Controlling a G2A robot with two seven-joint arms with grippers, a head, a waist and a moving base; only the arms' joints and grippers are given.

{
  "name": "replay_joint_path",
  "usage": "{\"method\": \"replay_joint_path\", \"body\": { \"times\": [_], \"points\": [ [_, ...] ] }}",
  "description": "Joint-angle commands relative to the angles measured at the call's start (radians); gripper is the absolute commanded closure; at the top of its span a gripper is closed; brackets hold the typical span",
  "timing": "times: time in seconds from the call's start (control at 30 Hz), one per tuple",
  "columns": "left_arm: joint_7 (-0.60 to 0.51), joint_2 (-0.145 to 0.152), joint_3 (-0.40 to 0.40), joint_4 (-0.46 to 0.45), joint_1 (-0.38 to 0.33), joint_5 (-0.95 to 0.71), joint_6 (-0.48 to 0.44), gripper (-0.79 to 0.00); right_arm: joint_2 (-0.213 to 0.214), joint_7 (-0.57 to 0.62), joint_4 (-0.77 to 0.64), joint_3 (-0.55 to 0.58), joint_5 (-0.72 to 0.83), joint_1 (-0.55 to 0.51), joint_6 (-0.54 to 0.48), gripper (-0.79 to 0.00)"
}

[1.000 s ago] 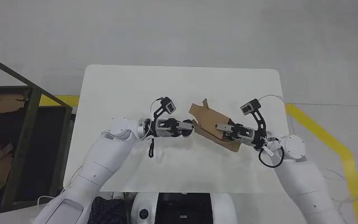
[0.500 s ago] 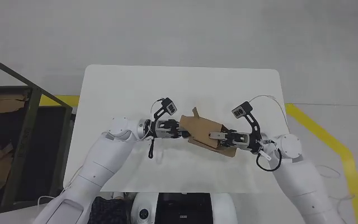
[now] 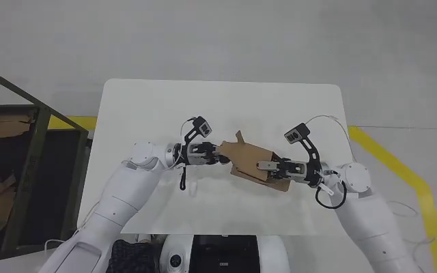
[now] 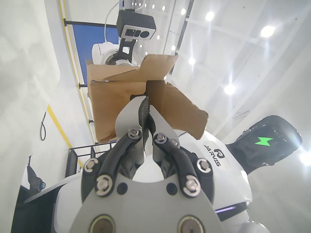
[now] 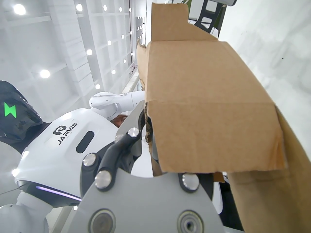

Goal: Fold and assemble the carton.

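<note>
A brown cardboard carton (image 3: 254,166) is held above the middle of the white table (image 3: 136,102), between my two arms. My left gripper (image 3: 220,155) is shut on nothing at the carton's left end; in the left wrist view the closed fingertips reach in where two panels of the carton (image 4: 116,103) meet. My right gripper (image 3: 266,166) is shut on the carton's right end. In the right wrist view a panel of the carton (image 5: 206,103) covers one finger, and the other finger (image 5: 136,120) presses against the panel's edge.
A dark metal frame with cardboard (image 3: 27,164) stands left of the table. A yellow floor line (image 3: 389,160) runs past the table's right side. The far half of the table is bare.
The carton has shifted left and turned flatter between the grippers. The right gripper moved left along it and the left gripper drew back slightly. The right gripper kept its hold, and the left stayed shut and empty.
</note>
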Motion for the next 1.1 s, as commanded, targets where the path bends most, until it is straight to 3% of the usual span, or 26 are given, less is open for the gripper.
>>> {"method": "replay_joint_path", "body": {
  "times": [0.0, 0.3, 0.73, 1.07],
  "points": [
    [0.011, 0.003, -0.016, 0.001, 0.004, 0.003, -0.006, 0.000, 0.002, 0.020, -0.007, 0.000, 0.002, -0.002, 0.010, 0.000],
    [0.052, 0.011, -0.065, 0.005, 0.010, -0.001, -0.023, 0.000, 0.000, 0.075, -0.036, -0.038, 0.016, -0.011, 0.041, 0.000],
    [0.039, -0.001, -0.021, 0.029, -0.017, -0.001, -0.014, 0.000, -0.013, 0.093, -0.047, -0.125, 0.017, 0.021, 0.064, 0.000],
    [0.002, -0.002, -0.013, 0.020, -0.012, -0.010, -0.018, 0.000, -0.014, 0.033, 0.022, -0.113, 0.002, 0.042, 0.061, 0.000]
  ]
}}
